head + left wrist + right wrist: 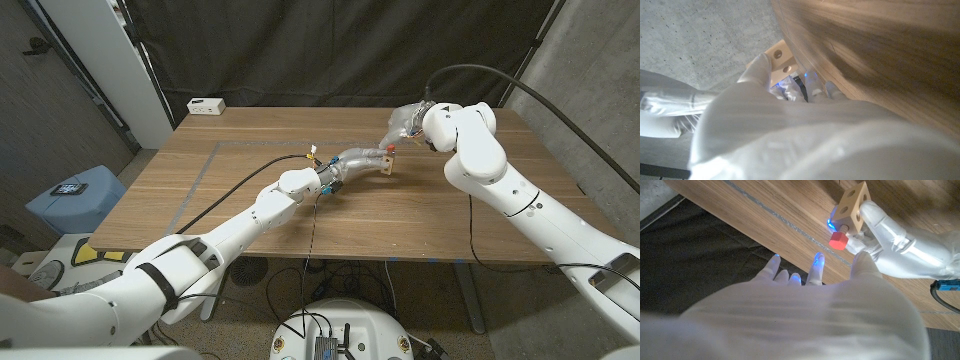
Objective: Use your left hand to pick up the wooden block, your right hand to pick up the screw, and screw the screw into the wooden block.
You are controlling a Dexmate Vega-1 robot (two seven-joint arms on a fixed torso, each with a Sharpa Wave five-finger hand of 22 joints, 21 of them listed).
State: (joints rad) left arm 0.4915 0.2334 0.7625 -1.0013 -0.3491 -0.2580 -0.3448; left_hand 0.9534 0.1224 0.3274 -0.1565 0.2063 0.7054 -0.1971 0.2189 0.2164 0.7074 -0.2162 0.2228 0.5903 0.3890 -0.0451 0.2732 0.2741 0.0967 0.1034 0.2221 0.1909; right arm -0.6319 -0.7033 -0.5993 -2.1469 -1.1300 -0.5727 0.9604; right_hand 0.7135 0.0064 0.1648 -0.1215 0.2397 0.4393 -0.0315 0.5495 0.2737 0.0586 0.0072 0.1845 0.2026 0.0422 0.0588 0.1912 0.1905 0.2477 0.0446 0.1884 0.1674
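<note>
Gripping the wooden block (852,206) off the surface (250,190), the left robot hand (900,250) is steadying it; red-headed screw (838,241) sitting in its face, just beyond the right robot hand (805,280), fingers spread, holding nothing; block rigid, light; screw small, probably slippery, best pinched at its head.

You have a wooden table (250,160) carrying grey tape lines (215,160). A white box (206,105) sits at its upper left corner.

A robotics lab or test room: a wooden table (250,190) with taped lines stands before black curtains (330,50), bare concrete walls (590,70) and trailing cables (230,190).
</note>
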